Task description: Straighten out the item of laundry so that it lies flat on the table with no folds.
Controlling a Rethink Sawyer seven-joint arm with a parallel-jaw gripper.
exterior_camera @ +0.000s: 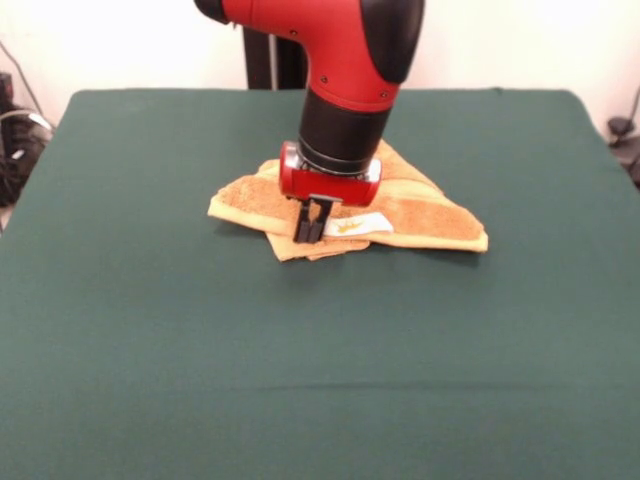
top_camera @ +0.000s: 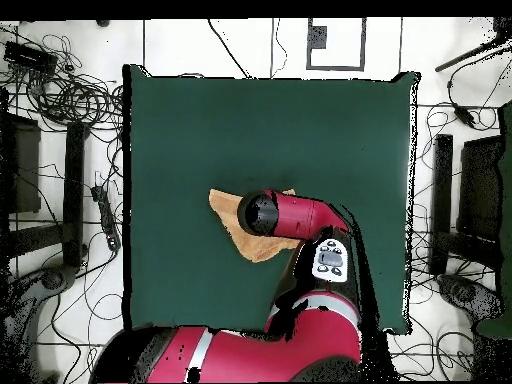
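Note:
The orange-tan towel (exterior_camera: 430, 215) lies crumpled and folded over itself near the middle of the green table (exterior_camera: 150, 320). Its white label (exterior_camera: 358, 225) faces up near the front edge, and a paler band runs along the right part. My gripper (exterior_camera: 310, 236) comes straight down on the towel's near edge, just left of the label. Its black fingers stand close together with the tips in the folded cloth. In the overhead view the towel (top_camera: 228, 216) shows partly under the arm (top_camera: 295, 214), which hides the gripper.
The table (top_camera: 200, 120) stretches wide on all sides of the towel. Cables and stands (top_camera: 60, 90) lie on the floor around the table. The robot's pedestal stands at the table's far side in the front view.

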